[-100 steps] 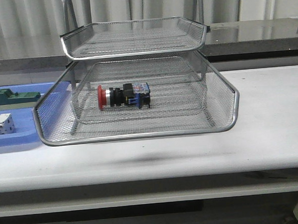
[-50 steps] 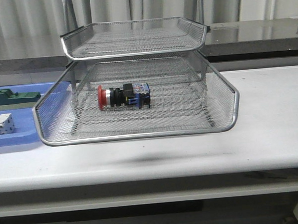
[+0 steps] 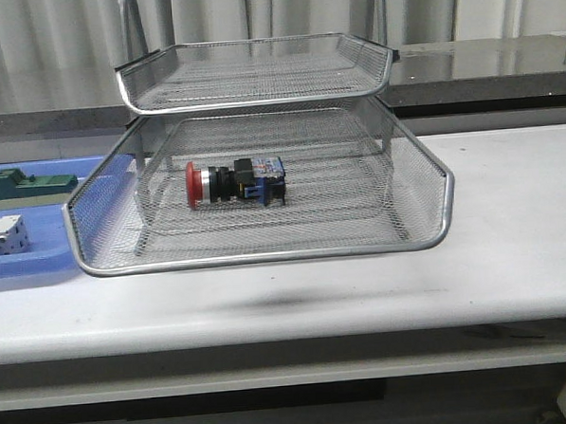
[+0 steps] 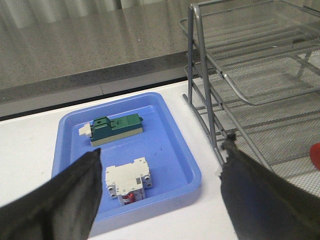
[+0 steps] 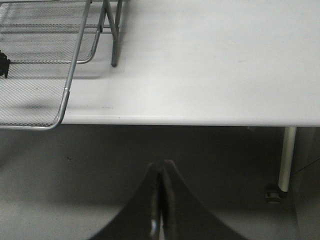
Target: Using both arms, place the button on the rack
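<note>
Currently the button [image 3: 235, 182] lies on its side in the lower tier of the rack [image 3: 262, 256], red head toward the left, exactly as in the earlier front frames; nothing in that view has shifted. Neither arm appears in the front view. The left gripper [image 4: 159, 192] is spread wide above the blue tray [image 4: 180, 150], which holds a green block [image 4: 116, 129] and a white part [image 4: 127, 177]. The right gripper [image 5: 160, 200] is closed with nothing between its fingers, positioned beyond the table [image 5: 210, 60] edge.
</note>
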Robot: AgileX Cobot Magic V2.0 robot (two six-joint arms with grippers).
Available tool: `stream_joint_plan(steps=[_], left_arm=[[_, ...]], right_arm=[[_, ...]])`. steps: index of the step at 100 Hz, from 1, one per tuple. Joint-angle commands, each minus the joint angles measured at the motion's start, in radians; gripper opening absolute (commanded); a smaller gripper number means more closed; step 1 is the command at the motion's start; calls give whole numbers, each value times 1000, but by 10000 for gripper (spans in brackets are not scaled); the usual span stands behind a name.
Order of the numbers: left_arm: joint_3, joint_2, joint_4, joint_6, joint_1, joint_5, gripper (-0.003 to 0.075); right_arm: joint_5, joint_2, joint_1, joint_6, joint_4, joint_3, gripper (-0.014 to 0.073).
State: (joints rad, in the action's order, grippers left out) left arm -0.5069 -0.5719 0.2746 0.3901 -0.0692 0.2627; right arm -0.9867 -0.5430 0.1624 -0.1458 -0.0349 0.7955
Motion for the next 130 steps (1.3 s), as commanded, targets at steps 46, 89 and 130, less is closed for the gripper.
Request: stream_joint_plan(steps=[46, 89, 130], left_arm=[[145, 253, 41, -10, 0, -191, 481], [145, 253, 41, -10, 0, -188, 339], [145, 253, 41, -10, 0, -188, -21]], right_arm=[[59, -4, -5, 2, -16, 33, -71], [59, -4, -5, 2, -16, 33, -71], [59, -4, -5, 2, -16, 33, -71]])
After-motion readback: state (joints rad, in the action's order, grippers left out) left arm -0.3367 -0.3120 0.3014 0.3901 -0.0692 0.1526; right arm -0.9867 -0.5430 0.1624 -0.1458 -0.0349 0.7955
